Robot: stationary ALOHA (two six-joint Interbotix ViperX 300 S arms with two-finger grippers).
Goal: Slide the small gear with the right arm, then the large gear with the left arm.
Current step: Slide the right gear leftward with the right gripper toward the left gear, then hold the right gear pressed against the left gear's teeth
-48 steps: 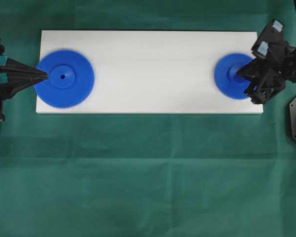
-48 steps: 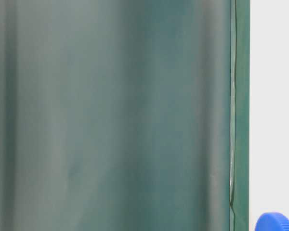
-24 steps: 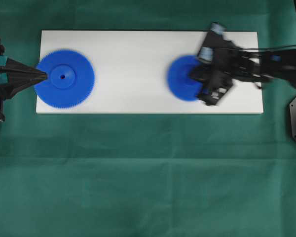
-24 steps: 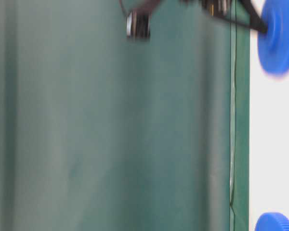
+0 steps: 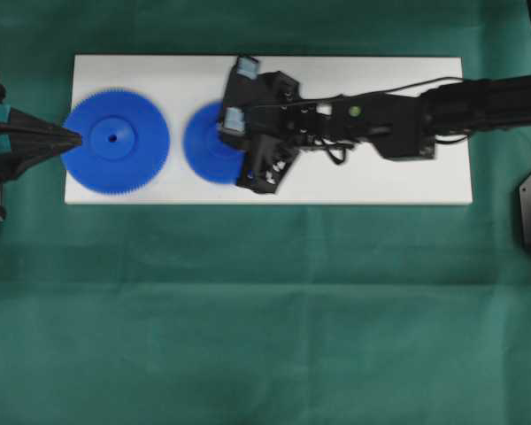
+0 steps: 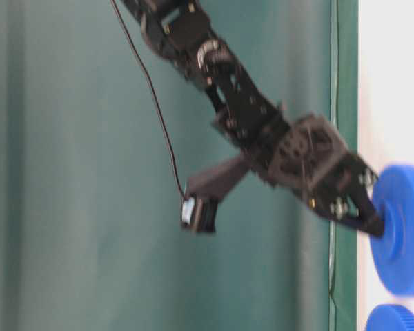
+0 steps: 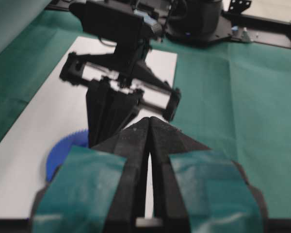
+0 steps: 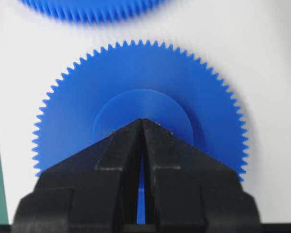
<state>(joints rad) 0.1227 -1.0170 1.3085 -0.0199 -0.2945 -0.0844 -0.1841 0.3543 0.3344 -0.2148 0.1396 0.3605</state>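
The right arm's black gripper [image 8: 142, 124], fingers pressed together and gripping nothing, bears its tip on the raised hub of the smaller flat blue plastic gear [image 5: 209, 142], which lies left of centre on the white rectangular board [image 5: 380, 186], just right of the larger blue toothed gear [image 5: 115, 140]. Rigid, light and probably slick on the board, the small gear looks best pushed at its hub. The left gripper [image 5: 78, 137], fingers together and empty, hovers well above the large gear. Green cloth [image 5: 265, 310] covers the bench; the narrow gap between the gears is the only constraint.

two gears [image 5: 115, 141] [image 5: 208, 142], one board [image 5: 380, 181], seemingly two arms [image 5: 425, 111] [image 5: 18, 142]
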